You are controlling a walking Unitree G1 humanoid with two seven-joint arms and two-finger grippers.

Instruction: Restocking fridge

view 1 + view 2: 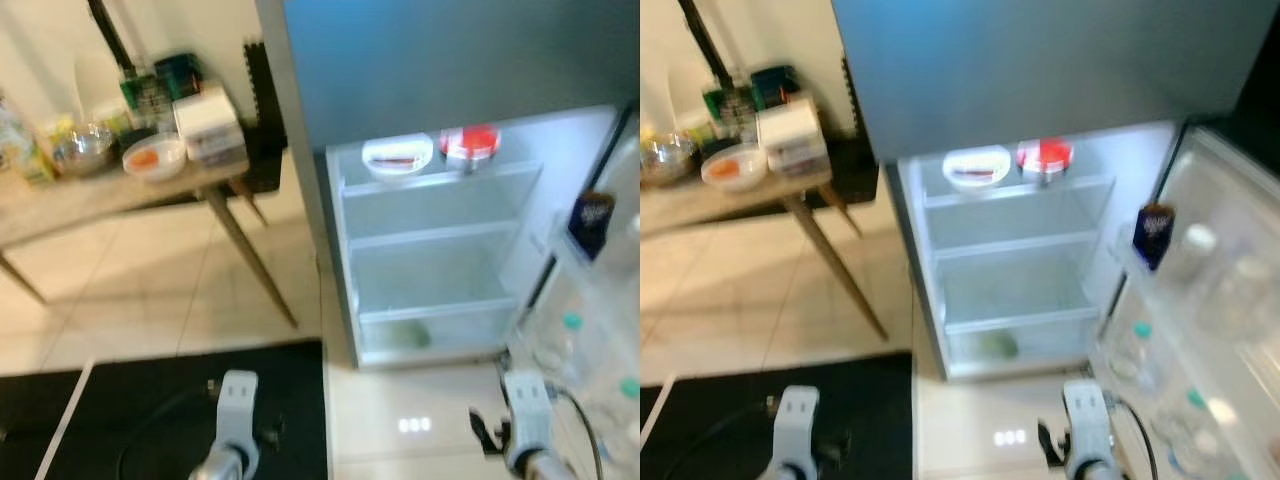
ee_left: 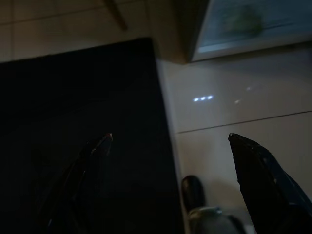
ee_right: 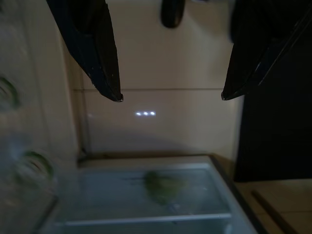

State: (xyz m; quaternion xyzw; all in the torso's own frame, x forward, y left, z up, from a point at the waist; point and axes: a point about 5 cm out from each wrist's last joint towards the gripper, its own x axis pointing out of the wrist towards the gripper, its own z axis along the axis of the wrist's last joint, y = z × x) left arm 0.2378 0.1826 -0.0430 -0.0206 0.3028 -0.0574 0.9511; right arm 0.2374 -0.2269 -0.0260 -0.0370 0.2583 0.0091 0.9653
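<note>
Both grippers, left [image 2: 169, 139] and right [image 3: 170, 97], fingers wide, hang over black mat and pale tiles [image 1: 420, 400] before the open fridge [image 1: 430, 260].

An open fridge [image 1: 440, 250] stands right of a desk [image 1: 90, 195] carrying bowls and boxes. Two containers [image 1: 398, 155] sit on its top shelf. Bottles [image 1: 1145, 345] line the door on the right.

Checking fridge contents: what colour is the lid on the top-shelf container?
Red lid, clearest in the left eye view.

Whole scene blurred; green item [image 1: 408, 334] in crisper beyond right claw [image 3: 170, 97] unidentifiable, door bottles [image 1: 1160, 400] smeared, bench [image 1: 100, 195] clutter cut off, illegible.
</note>
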